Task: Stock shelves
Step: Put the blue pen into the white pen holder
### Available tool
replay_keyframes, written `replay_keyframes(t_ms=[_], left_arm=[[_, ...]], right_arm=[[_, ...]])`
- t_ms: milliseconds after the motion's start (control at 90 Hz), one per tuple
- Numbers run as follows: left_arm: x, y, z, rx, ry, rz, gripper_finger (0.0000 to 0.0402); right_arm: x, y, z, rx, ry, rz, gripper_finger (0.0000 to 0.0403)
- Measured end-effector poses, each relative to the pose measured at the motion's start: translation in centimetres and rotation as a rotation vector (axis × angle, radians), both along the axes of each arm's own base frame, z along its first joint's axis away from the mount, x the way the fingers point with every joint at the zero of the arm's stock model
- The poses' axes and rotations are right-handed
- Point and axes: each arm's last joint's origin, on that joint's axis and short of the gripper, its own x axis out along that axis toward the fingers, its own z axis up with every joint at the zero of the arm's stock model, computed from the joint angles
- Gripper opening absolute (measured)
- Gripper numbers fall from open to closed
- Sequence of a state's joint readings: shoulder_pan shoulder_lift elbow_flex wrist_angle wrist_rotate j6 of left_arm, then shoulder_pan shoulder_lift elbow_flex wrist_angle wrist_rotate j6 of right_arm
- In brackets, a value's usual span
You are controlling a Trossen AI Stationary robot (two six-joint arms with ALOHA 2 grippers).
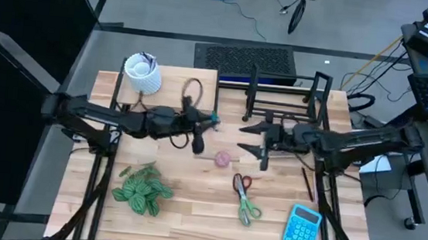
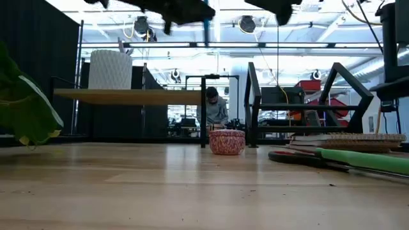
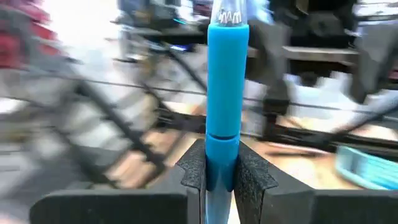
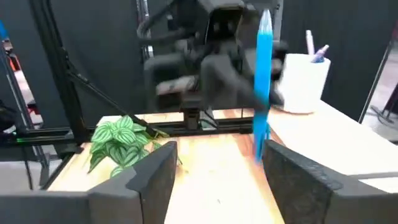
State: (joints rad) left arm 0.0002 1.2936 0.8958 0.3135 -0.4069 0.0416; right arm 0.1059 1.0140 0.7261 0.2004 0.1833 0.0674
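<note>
Two end effectors are hanging above the tabletop (image 1: 190,211): the left end effector (image 3: 222,177) is clamping a blue pen (image 3: 225,93) upright, while the right end effector (image 4: 217,171) is waiting spread wide and empty beside the black wire rack (image 1: 285,103). Judging by the white pen cup (image 1: 142,73) sitting on the pale-wood riser shelf (image 1: 170,93), the pen is probably heading there; keeping it vertical and centred over the cup matters. Only the right wrist view is showing the pen's full length.

table (image 1: 190,211) | plant (image 1: 144,190), scissors (image 1: 244,197), calculator (image 1: 302,228) (blue), riser shelf (image 1: 174,87), rack (image 1: 286,95)
</note>
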Motion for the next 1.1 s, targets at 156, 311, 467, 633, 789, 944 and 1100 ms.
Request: replay_keyframes(t_ms=[156,311,467,633,789,944,1100], left_arm=[[-3.8,0.6,3.5,0.106,-0.053,0.254,0.003],[-8.0,1.1,6.2,0.157,-0.086,0.49,0.003],[-11.4,1.6,7.4,0.15,-0.077,0.669,0.003],[-13.7,2.5,7.3,0.11,-0.057,0.79,0.003],[-15.2,3.4,5.9,0.018,-0.03,0.856,0.003],[-15.6,4.3,4.3,-0.033,0.009,0.906,0.003],[-15.5,5.4,3.6,-0.032,0.022,0.951,0.003]], right_arm=[[-1.4,-0.2,-0.3,0.021,0.095,-0.023,0.0215],[-1.1,-0.3,-1.7,0.017,0.21,-0.067,0.0211],[0.1,-0.2,-3.0,0.008,0.272,-0.071,0.021],[1.9,0.0,-4.5,0.004,0.306,-0.07,0.021],[3.1,0.2,-5.9,0.039,0.339,-0.08,0.021],[3.6,0.2,-6.8,0.065,0.37,-0.089,0.021],[3.9,0.3,-6.7,0.073,0.344,-0.089,0.021]])
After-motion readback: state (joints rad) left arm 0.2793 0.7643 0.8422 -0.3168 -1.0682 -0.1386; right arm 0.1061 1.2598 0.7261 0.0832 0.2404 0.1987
